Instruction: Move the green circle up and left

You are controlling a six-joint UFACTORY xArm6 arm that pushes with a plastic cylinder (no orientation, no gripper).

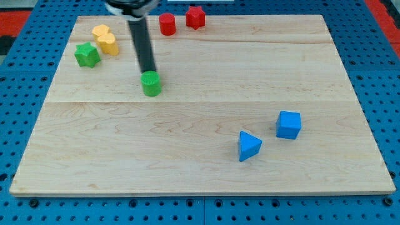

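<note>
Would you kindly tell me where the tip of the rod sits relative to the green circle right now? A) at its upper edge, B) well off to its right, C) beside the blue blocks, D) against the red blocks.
A: my tip meets the green circle at its upper edge, far from the blue cube and the red cylinder.

Rod running off the view's top edge, its mount blurring, my tip sitting right at the green circle, contact being unclear, desk corners being cropped.
</note>
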